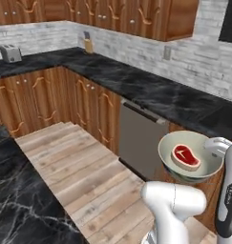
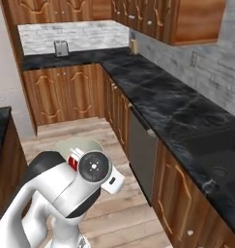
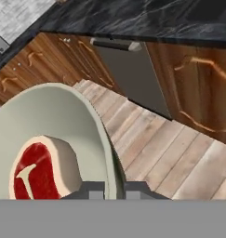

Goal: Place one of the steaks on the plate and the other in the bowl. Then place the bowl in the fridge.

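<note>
Hand view: tool [image 3: 113,189] pinches bowl [image 3: 63,116] rim (steak [image 3: 40,168] inside).

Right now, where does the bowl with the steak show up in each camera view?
Left base view: bowl at lower right, held in the air, red steak inside.
Right base view: lower left, bowl rim peeking over the arm's wrist.
Hand view: lower left, bowl close up, gripper on its rim.
Shared landmark: the grey dishwasher.
</note>
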Robot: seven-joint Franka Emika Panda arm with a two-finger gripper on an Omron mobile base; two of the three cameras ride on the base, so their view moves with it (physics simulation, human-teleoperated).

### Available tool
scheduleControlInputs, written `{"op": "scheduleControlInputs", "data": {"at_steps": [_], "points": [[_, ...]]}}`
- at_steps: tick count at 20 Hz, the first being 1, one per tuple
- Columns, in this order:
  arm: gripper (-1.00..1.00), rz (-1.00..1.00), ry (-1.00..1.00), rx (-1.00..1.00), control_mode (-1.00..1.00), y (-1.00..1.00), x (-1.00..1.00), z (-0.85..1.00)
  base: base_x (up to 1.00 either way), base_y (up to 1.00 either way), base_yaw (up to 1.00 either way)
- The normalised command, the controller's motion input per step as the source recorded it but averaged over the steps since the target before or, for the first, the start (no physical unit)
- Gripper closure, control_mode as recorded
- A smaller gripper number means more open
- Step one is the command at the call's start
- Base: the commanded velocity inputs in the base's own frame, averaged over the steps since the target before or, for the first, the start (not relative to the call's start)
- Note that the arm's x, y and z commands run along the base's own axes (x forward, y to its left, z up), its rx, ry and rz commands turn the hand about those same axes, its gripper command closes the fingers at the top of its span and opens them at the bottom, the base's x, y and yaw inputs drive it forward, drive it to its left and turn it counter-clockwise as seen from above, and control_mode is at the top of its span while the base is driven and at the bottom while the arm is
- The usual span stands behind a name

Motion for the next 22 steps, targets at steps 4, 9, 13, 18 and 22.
{"op": "scheduleControlInputs", "data": {"at_steps": [4, 9, 13, 18, 22], "points": [[1.00, 0.00, 0.00, 0.00, 1.00, 0.00, 0.00, 0.00, 1.00, 0.00, 0.56], [1.00, 0.00, 0.00, 0.00, 1.00, 0.00, 0.00, 0.00, 1.00, 0.00, 0.52], [1.00, 0.00, 0.00, 0.00, 1.00, 0.00, 0.00, 0.00, 1.00, 0.00, 0.47], [1.00, 0.00, 0.00, 0.00, 1.00, 0.00, 0.00, 0.00, 1.00, -0.13, 0.42], [1.00, 0.00, 0.00, 0.00, 1.00, 0.00, 0.00, 0.00, 1.00, -0.62, 0.33]]}}
